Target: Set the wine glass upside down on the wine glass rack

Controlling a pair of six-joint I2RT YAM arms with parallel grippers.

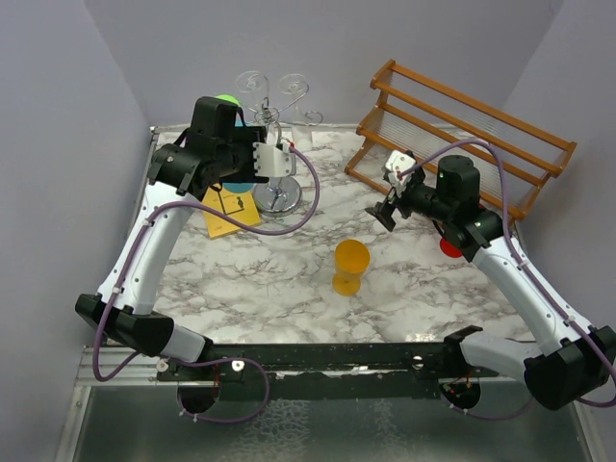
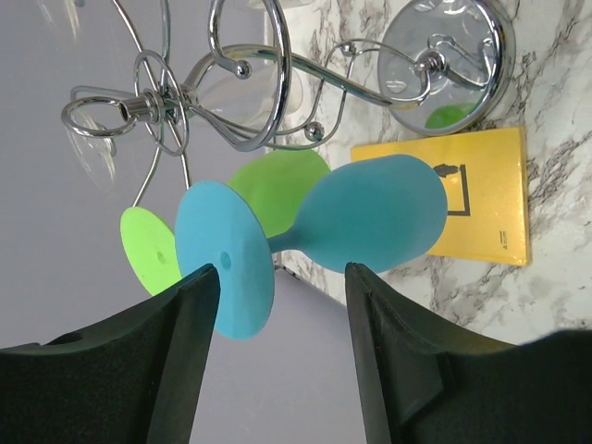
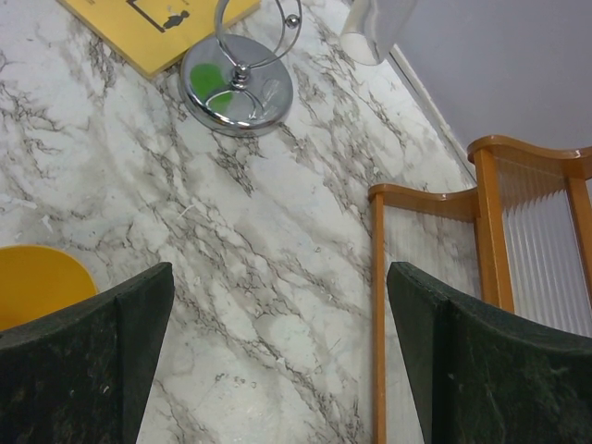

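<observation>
**Item: blue wine glass** (image 2: 370, 217).
- Look: opaque and matte, one sky-blue colour throughout. It had a rounded bowl, a short stem and a flat round foot.
- Attitude: inverted, with the foot uppermost and the bowl toward the table.
- Place: it was up at the level of the rack's scroll arms, just beside the central pole. Whether the foot sat in an arm could not be told.

**Wine glass rack** (image 2: 453, 55).
- Make: mirror-bright chrome wire, with a round disc base, a thin pole and curled arms spreading from the top.
- Place: it stood at the back left of the white, grey-veined marble table (image 1: 289, 284), its base just beside a flat yellow card (image 2: 490, 203).
- Load: a green wine glass (image 2: 273, 185) of the same matte make hung inverted behind the blue one. Clear glasses (image 1: 253, 85) hung on the far side.

**Left gripper** (image 2: 282, 270).
- The black fingers (image 2: 185, 370) were spread wide, one on either side of the blue stem, and neither pressed on it.
- The edge of the foot lay behind the tip of one finger. The glass sat just past the fingertips.

**Right gripper** (image 3: 279, 268).
- The jaws were wide, with nothing between them.
- It was over bare marble between the chrome base and the brown wooden slatted rack (image 1: 462, 135), well apart from the blue glass.

**Also present:** an orange glass (image 1: 351, 267) stood near the middle of the table.
</observation>
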